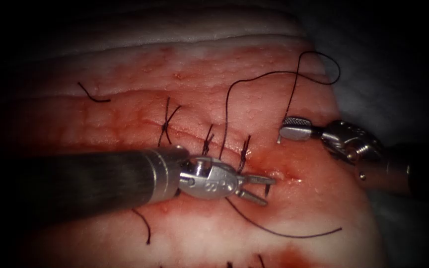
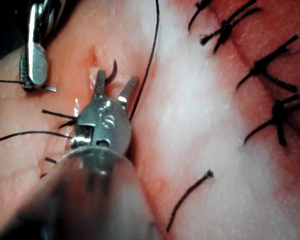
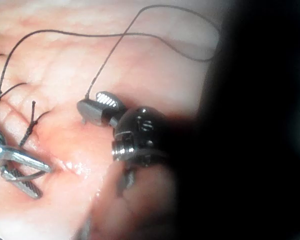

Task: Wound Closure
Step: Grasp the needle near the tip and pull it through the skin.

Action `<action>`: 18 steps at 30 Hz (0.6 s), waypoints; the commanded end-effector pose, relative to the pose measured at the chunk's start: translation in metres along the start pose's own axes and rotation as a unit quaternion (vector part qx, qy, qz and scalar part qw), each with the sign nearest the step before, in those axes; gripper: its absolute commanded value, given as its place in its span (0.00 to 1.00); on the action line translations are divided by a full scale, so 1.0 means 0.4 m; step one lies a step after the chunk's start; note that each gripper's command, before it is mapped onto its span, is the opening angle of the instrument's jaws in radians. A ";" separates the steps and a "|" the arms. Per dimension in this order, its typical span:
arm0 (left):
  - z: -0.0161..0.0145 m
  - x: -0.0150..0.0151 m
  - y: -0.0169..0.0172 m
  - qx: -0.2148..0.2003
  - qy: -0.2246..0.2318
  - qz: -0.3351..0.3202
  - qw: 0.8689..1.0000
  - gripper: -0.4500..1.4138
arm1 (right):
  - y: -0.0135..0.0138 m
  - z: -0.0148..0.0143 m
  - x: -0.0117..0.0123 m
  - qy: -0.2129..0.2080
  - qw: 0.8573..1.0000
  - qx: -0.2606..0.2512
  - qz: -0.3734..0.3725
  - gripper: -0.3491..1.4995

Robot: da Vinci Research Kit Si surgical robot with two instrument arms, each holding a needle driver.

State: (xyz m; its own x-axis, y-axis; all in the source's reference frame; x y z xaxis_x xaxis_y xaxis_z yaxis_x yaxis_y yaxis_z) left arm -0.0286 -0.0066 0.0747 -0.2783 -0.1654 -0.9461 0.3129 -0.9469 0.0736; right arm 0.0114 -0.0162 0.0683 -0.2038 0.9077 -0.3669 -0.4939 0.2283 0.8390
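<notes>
Likely, w/ R tool (image 1: 294, 133) pinching the needle (image 1: 278, 140) right of the cut (image 1: 285, 175), tip through the tissue (image 1: 199, 84), and L tool (image 1: 269, 191) jaws spread round that tip, L best closes squarely on needle only, no tissue.

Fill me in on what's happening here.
Two needle drivers are closing a cut in the tissue. Three knotted stitches sit along it. The right tool has its jaws shut on the needle. A short sliver of it pokes out beneath them, right of the cut's open end, and the thread loops away above. The left tool holds nothing. Its jaws are open around the needle's short dark curved tip.
</notes>
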 end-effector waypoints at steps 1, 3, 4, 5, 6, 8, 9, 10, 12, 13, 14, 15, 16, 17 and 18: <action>0.0015 -0.0013 -0.0008 0.001 0.002 0.001 1.000 0.32 | 0.0002 0.0022 -0.0007 0.000 1.000 0.002 -0.001 0.12; 0.0015 -0.0018 -0.0010 0.000 0.002 0.001 1.000 0.31 | 0.0002 0.0020 -0.0007 0.001 1.000 0.000 0.000 0.12; 0.0015 -0.0020 -0.0010 0.000 0.002 0.002 1.000 0.22 | 0.0002 0.0019 -0.0007 0.001 1.000 -0.001 0.000 0.12; 0.0016 -0.0021 -0.0010 0.001 0.003 0.002 1.000 0.15 | 0.0002 0.0018 -0.0006 0.002 1.000 -0.002 0.000 0.14; 0.0016 -0.0021 -0.0009 0.001 0.003 0.002 1.000 0.08 | 0.0003 0.0015 -0.0004 0.002 1.000 -0.003 0.000 0.18; 0.0015 -0.0020 -0.0010 -0.001 0.006 0.002 1.000 0.00 | 0.0005 0.0012 0.0000 0.002 1.000 -0.004 0.001 0.35; 0.0014 -0.0020 -0.0010 -0.005 0.012 -0.009 1.000 0.00 | 0.0005 0.0008 0.0007 0.008 1.000 -0.002 0.003 0.63; 0.0013 -0.0018 -0.0008 -0.008 0.016 -0.010 1.000 0.00 | 0.0006 0.0008 0.0011 0.014 1.000 0.000 0.005 0.70; 0.0012 -0.0017 -0.0006 -0.010 0.019 -0.015 1.000 0.00 | 0.0005 0.0007 0.0017 0.020 1.000 0.001 0.007 0.79; 0.0011 -0.0014 -0.0005 -0.013 0.023 -0.023 0.999 0.00 | 0.0004 0.0007 0.0021 0.027 1.000 0.001 0.008 0.83; 0.0010 -0.0010 -0.0003 -0.018 0.029 -0.033 0.999 0.00 | 0.0004 0.0006 0.0025 0.030 1.000 0.001 0.010 0.85; 0.0008 -0.0004 -0.0001 -0.021 0.033 -0.043 0.998 0.00 | 0.0003 0.0003 0.0034 0.034 0.999 -0.004 0.012 0.87; 0.0005 0.0004 0.0003 -0.028 0.040 -0.069 0.996 0.00 | 0.0004 -0.0001 0.0039 0.038 0.999 -0.005 0.013 0.88; 0.0005 0.0004 0.0003 -0.028 0.040 -0.069 0.996 0.00 | 0.0004 -0.0001 0.0039 0.038 0.999 -0.005 0.013 0.88; 0.0003 0.0009 0.0006 -0.035 0.047 -0.084 0.995 0.00 | 0.0005 -0.0006 0.0041 0.037 0.999 -0.005 0.014 0.88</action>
State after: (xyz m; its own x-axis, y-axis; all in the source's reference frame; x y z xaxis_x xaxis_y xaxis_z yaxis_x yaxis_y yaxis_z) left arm -0.0281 -0.0072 0.0736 -0.2430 0.0728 -0.9673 0.3410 -0.9271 -0.1555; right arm 0.0101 -0.0149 0.0672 -0.2786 0.8851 -0.3729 -0.4970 0.1994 0.8445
